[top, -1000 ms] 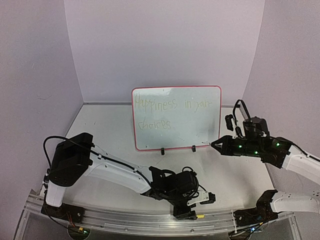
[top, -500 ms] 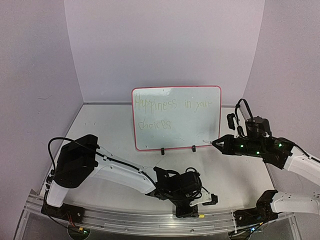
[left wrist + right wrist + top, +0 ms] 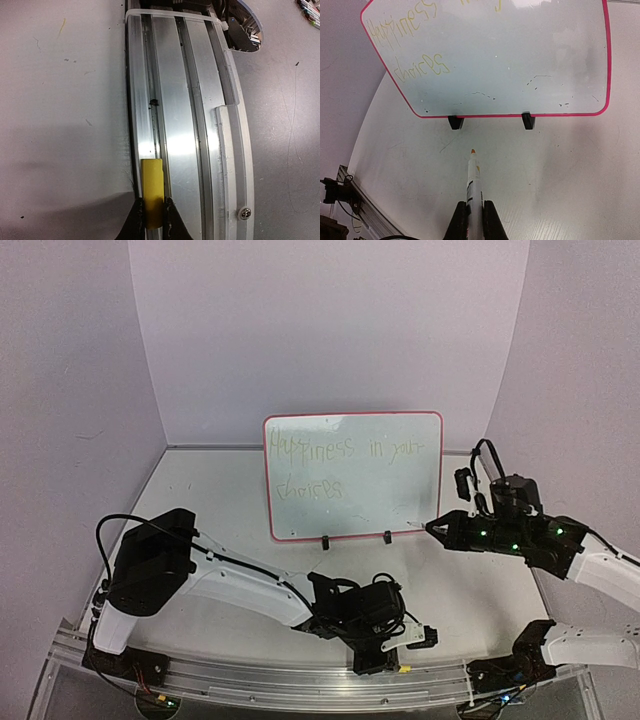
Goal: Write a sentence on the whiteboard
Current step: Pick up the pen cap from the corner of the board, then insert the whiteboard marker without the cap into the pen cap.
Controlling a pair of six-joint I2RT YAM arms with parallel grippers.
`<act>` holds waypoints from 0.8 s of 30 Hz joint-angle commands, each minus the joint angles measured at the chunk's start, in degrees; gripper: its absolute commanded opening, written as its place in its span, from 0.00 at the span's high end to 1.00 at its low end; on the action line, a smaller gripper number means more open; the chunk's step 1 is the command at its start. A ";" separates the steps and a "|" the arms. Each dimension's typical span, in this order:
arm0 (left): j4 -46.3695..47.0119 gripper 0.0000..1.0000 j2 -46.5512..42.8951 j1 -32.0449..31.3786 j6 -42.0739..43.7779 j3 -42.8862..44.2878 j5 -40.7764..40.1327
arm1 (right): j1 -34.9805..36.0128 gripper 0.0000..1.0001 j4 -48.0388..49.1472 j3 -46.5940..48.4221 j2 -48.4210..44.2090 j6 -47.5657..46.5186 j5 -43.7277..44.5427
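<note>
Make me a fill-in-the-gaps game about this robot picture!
The white rectangular whiteboard with a pink border stands on ___ black clip feet.
The right end effector holds a thin white marker pen aimed at the ___.
The left end effector pinches a small ___ plastic cap.
Missing words: two, whiteboard, yellow.

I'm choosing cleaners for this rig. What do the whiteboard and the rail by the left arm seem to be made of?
The whiteboard: glossy white coated panel, perhaps melamine or enamelled steel, since it mirrors light; its pink rim looks plastic. The rail: bare brushed metal, probably aluminium, by its silvery sheen and long grooves.
</note>
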 commanded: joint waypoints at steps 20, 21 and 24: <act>19.61 1.00 -25.88 16.31 -14.48 -29.41 1.73 | -2.92 1.00 -0.81 -0.64 -3.18 -7.34 -19.06; 19.97 1.00 -27.00 17.23 -14.42 -30.52 2.04 | -2.98 1.00 -0.47 -0.82 -2.59 -7.77 -22.23; 21.38 1.00 -29.64 18.59 -14.42 -32.52 2.72 | -2.98 1.00 1.37 -1.35 0.42 -7.55 -33.18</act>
